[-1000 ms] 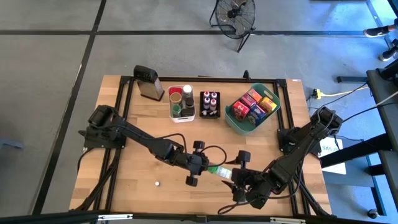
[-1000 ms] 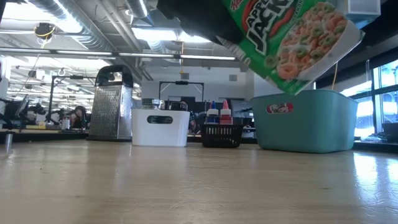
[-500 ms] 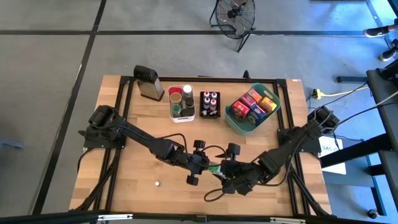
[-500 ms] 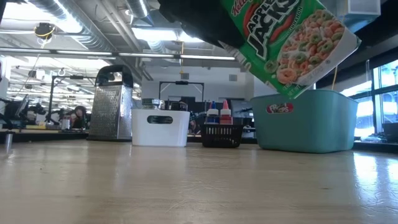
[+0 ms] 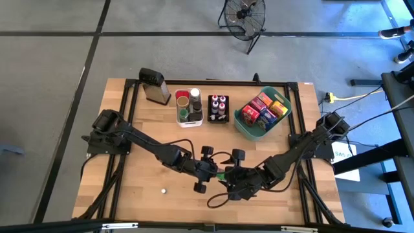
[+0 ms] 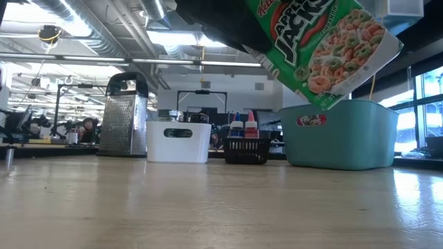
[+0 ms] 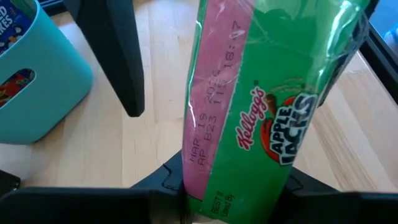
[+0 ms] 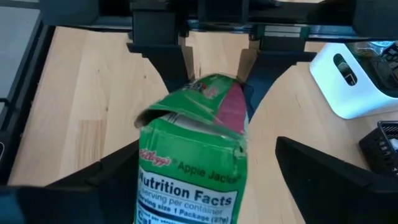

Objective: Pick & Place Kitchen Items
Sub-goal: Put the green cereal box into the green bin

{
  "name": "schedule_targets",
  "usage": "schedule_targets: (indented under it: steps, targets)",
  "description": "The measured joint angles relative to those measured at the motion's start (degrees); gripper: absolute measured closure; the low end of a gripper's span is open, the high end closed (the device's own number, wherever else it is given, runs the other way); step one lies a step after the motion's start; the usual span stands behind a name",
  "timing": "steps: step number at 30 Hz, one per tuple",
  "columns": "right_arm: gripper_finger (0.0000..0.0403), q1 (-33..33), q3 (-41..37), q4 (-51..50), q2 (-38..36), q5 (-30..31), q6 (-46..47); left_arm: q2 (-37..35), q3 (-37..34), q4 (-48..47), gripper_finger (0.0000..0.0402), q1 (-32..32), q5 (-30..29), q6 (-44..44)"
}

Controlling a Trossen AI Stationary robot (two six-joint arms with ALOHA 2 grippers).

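A green Apple Jacks packet (image 6: 325,41) hangs tilted above the middle of the table's near half, with my left gripper (image 5: 215,172) shut on it. My right gripper (image 5: 231,177) has come in from the table's right and stands open. In the right wrist view its two fingers (image 8: 93,180) lie on either side of the packet's free end (image 8: 186,180), and a gap shows beside the right-hand one. One of those fingers (image 7: 118,56) also shows in the left wrist view, beside the packet (image 7: 273,106). My left gripper pinches one end of the packet (image 8: 214,81) between its two fingers (image 8: 171,56). It comes slanting down from the table's left. The packet sticks out from the fingers toward my right arm, tilted and lifted clear of the table.
Along the table's far side stand a metal grater (image 5: 155,86), a white bin (image 5: 190,107) with jars, a black tray (image 5: 218,107) with little bottles and a teal basket (image 5: 262,111) with coloured boxes. A small round thing (image 5: 163,191) lies near the front left.
My right gripper has moved toward the table's left and up to the packet, staying open, so its fingers now stand on either side of the packet's free end. The packet has kept its place in my left gripper.
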Motion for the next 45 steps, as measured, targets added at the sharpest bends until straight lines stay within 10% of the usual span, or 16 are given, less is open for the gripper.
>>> schedule_targets:
  steps: [26,45]
  targets:
    - [0.0261,-0.57,0.0,0.91,0.0,-1.38,-1.44,0.0,-0.02,-0.07,0.0268,0.13,0.37,1.35]
    - [0.0272,5.76,0.02,-15.92,-2.46,3.98,11.68,-1.41,0.02,-1.91,0.0127,-0.53,-9.58,1.11]
